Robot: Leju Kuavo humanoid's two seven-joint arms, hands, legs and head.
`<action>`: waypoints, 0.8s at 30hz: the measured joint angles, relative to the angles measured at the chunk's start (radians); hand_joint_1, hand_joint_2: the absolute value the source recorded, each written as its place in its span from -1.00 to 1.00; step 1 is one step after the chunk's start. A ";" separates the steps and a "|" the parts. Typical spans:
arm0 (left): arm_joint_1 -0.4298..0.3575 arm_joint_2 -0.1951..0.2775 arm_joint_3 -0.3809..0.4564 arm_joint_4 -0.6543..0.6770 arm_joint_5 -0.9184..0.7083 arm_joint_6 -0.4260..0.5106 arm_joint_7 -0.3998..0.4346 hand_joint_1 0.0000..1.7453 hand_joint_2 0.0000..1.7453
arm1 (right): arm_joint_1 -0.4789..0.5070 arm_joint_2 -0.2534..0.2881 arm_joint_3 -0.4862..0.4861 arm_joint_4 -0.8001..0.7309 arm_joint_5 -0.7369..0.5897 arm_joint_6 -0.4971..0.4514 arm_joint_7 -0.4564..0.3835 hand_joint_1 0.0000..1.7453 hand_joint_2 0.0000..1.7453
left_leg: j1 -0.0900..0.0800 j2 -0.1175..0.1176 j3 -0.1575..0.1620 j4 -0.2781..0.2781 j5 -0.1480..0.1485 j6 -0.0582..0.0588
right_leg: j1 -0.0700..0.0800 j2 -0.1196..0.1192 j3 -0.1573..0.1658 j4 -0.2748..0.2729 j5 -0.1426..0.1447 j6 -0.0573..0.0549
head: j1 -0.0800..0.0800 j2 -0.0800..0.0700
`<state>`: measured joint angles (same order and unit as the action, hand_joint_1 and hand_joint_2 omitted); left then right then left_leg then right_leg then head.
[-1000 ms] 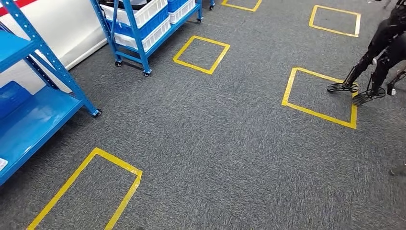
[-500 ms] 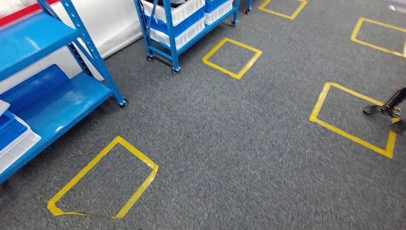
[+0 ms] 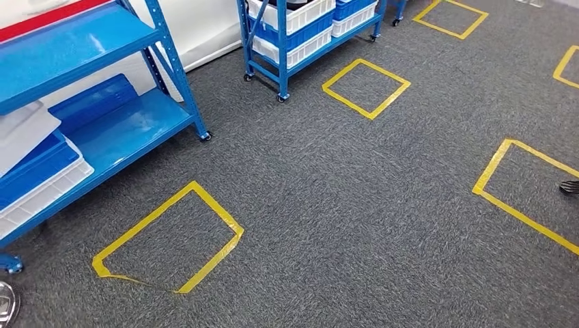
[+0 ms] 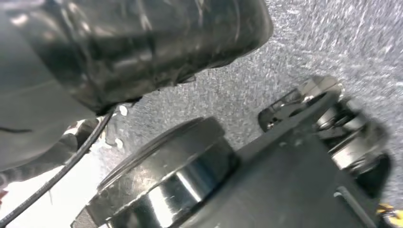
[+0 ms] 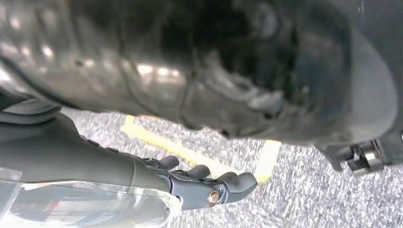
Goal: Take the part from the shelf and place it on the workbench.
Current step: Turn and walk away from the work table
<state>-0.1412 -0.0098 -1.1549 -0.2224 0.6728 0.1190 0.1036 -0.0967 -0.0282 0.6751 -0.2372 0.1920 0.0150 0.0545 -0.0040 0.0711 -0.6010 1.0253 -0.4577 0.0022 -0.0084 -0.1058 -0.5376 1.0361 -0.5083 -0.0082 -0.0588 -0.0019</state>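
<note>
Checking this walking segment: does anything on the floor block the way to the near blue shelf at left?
Nothing visible does. The grey carpet before the near blue shelf carries only a yellow tape square and, by the shelf foot, the edge of a round silver object. The right hand hangs by the body. The part itself cannot be identified.

The right hand [image 5: 199, 183] is seen in the lower middle of the right wrist view, hung above grey carpet, its dark fingers [image 5: 237, 180] lightly curled and held close together; nothing is gripped by it. In the left wrist view the left hand cannot be made out among blurred dark and metallic shapes.
</note>
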 joint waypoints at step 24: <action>-0.006 0.011 -0.009 -0.007 -0.027 -0.044 -0.002 -1.00 -1.00 | 0.001 -0.008 0.021 0.002 -0.033 -0.017 0.032 -1.00 -1.00 | 0.011 -0.084 -0.128 0.255 -0.117 -0.020 | -0.007 0.078 -0.016 -0.006 0.025 -0.023 | 0.006 0.000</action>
<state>-0.1470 0.0011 -1.1644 -0.2296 0.6458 0.0755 0.1019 -0.0957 -0.0363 0.6962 -0.2357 0.1588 -0.0024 0.0865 0.0068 -0.0125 -0.7287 1.2801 -0.5751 -0.0176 -0.0154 -0.0273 -0.5536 1.0299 -0.4830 -0.0311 -0.0532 -0.0019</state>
